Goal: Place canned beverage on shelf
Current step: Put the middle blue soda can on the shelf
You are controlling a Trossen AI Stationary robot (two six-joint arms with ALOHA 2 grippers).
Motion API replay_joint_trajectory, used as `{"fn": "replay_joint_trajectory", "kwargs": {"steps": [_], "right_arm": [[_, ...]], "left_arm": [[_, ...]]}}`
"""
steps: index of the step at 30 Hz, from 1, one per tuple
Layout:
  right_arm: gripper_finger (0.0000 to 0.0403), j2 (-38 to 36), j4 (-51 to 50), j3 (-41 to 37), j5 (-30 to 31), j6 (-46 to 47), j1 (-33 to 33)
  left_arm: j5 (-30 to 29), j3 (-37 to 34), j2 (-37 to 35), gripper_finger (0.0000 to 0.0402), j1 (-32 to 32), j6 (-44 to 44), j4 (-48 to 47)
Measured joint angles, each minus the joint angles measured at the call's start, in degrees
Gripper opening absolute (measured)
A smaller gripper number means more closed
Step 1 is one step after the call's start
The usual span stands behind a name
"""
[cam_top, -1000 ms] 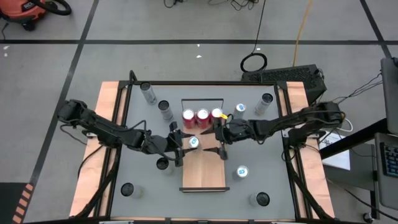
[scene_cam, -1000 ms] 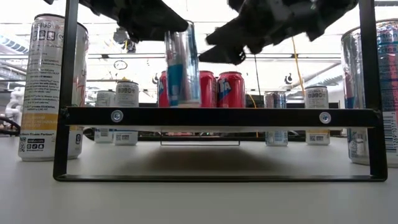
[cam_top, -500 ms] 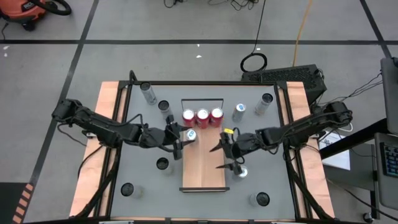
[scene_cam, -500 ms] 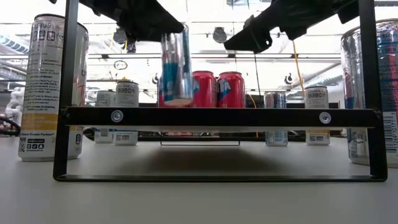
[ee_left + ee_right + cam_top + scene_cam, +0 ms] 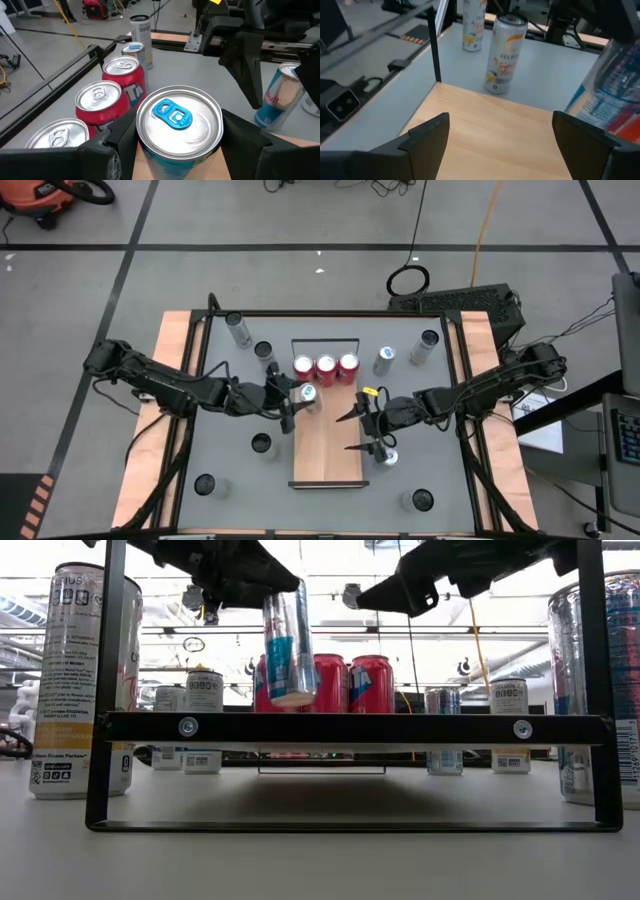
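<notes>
The shelf (image 5: 326, 455) is a light-wood board in the middle of the table, seen in the low view as a black-framed bar (image 5: 350, 727). Three red cans (image 5: 325, 367) stand in a row at its far end. My left gripper (image 5: 297, 402) is shut on a silver-and-blue canned beverage (image 5: 309, 395), whose blue tab shows in the left wrist view (image 5: 172, 114), just in front of the red cans. My right gripper (image 5: 360, 430) hangs open over the shelf's right edge, with nothing between its fingers (image 5: 427, 135). My left gripper pinches the can's side wall just under the top rim (image 5: 142, 150) between its two fingers, one on each side. The fingers come nearly level from the table's left. The can is tilted, and its bottom end (image 5: 293, 698) hangs just above the shelf.
Several loose cans stand on the grey table around the shelf, among them one (image 5: 388, 457) close under my right gripper, one (image 5: 262, 443) left of the shelf and two at the far right (image 5: 385, 360). A thin wire rail (image 5: 325, 342) closes the shelf's far end.
My right gripper has drawn away from the red cans and the held can, toward the table's near and right edges, and stayed open. My left gripper has carried the can a little toward the red cans; the can, upright before, now tips and its bottom has risen.
</notes>
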Motion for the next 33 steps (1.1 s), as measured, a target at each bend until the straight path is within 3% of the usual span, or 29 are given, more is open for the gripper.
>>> {"fn": "replay_joint_trajectory", "kwargs": {"steps": [9,25,33], "right_arm": [[0.0318,0.0,1.0,0.0,2.9,0.0,0.0],[0.0318,0.0,0.0,0.0,2.6,-1.5,0.1],[0.0318,0.0,0.1,0.0,2.5,-1.8,0.1]], "left_arm": [[-0.6,0.0,0.0,0.0215,0.0,0.4,-1.7],[1.0,0.0,0.0,0.0216,2.6,1.5,-7.4],[2.3,-0.2,1.2,0.0234,4.0,1.5,-7.5]]}}
